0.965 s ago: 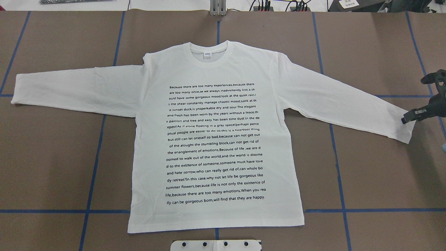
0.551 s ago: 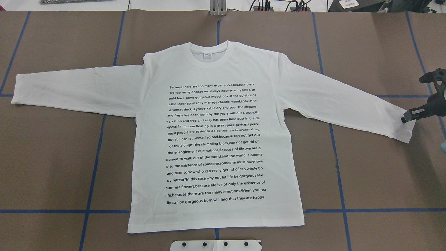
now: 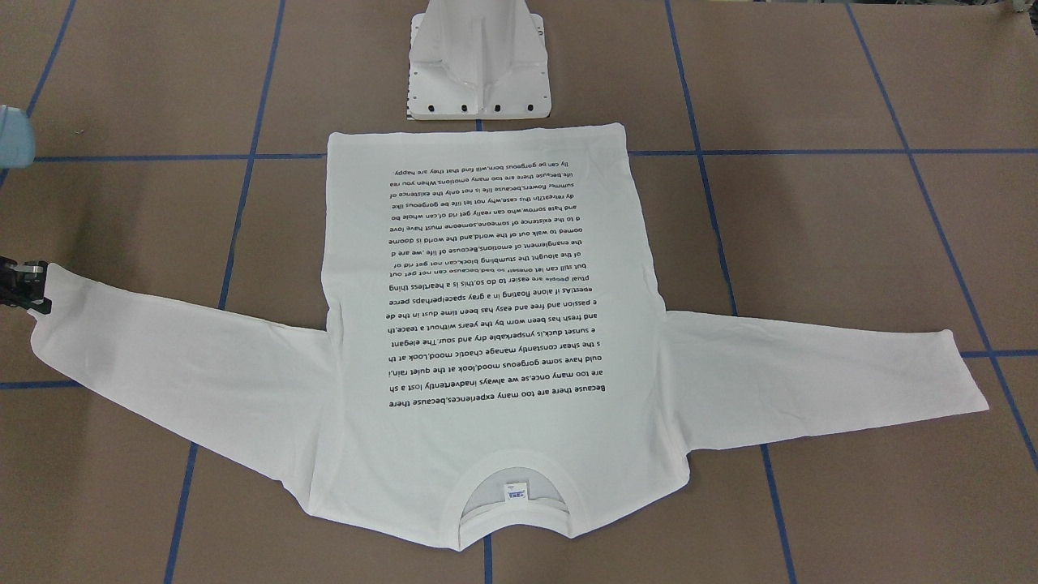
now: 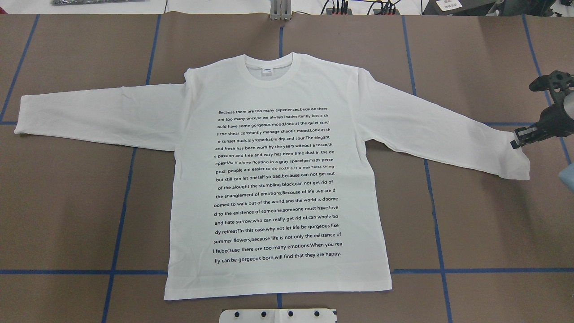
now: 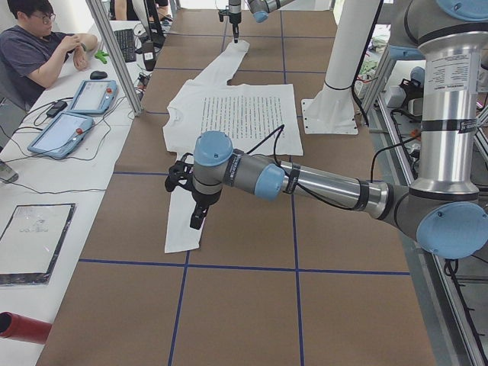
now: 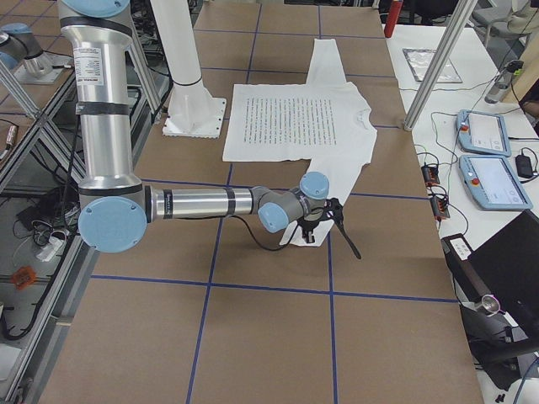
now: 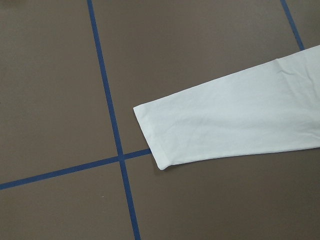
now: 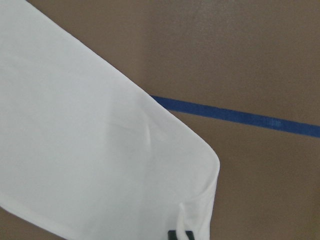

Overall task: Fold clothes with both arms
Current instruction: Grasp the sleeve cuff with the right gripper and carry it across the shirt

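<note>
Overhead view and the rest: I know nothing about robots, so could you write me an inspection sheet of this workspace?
Surface: brown table with a blue tape grid.
Job's things: white T-shirt lying flat, print up, sleeves spread.
Clutter: nothing seen.
End effectors: right end effector pinching one cuff; left end effector above the other cuff, open or shut unclear.
Cables: black cable looping along the left arm.
Surroundings: white pedestal; person seated at a side bench with tablets.

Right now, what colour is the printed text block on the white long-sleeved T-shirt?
Black, on the white long-sleeved T-shirt; the overhead exterior view shows it best.
</note>
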Robot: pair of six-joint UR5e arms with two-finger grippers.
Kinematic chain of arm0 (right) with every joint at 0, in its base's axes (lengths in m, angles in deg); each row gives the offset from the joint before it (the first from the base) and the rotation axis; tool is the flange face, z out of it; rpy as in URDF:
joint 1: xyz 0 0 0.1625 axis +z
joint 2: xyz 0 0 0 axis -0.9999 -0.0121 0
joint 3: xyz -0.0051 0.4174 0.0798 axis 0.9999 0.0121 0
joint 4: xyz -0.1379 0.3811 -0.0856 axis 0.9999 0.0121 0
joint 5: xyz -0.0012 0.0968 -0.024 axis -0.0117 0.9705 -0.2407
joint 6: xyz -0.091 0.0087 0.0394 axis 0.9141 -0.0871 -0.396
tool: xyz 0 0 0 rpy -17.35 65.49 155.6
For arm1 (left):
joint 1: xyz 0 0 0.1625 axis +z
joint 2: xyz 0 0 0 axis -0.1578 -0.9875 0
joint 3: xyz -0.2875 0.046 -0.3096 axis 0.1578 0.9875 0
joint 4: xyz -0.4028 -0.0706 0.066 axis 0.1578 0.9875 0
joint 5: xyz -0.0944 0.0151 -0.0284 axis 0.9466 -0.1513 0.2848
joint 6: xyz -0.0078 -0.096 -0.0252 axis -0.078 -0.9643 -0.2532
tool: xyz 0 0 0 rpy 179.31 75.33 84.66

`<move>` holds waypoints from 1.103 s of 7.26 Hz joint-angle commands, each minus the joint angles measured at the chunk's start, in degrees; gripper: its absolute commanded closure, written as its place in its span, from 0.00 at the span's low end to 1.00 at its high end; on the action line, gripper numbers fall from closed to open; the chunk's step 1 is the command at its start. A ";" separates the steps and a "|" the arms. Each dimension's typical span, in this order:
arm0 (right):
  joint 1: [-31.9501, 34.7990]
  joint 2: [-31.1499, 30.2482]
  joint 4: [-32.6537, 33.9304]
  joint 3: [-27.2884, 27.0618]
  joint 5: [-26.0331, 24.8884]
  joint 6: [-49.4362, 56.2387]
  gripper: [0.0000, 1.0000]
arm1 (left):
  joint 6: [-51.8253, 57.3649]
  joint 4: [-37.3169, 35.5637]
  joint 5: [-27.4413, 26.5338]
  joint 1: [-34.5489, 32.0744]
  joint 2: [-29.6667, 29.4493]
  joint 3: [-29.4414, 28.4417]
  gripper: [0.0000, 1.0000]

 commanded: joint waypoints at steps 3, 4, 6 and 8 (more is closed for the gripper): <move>-0.36 9.05 3.17 -9.37 7.95 -17.78 1.00 | -1.44 0.09 -0.08 0.00 -0.21 0.47 0.00; -2.89 15.19 2.82 -9.02 7.89 -24.11 1.00 | -1.35 0.09 -0.08 -0.09 -0.21 0.47 0.00; -7.37 27.76 2.74 -7.01 6.32 -33.89 1.00 | -1.35 0.00 -0.16 -0.53 -0.12 0.47 0.00; -10.28 40.76 2.82 -3.59 2.97 -37.17 1.00 | -1.44 0.00 -0.25 -0.71 0.05 0.29 0.00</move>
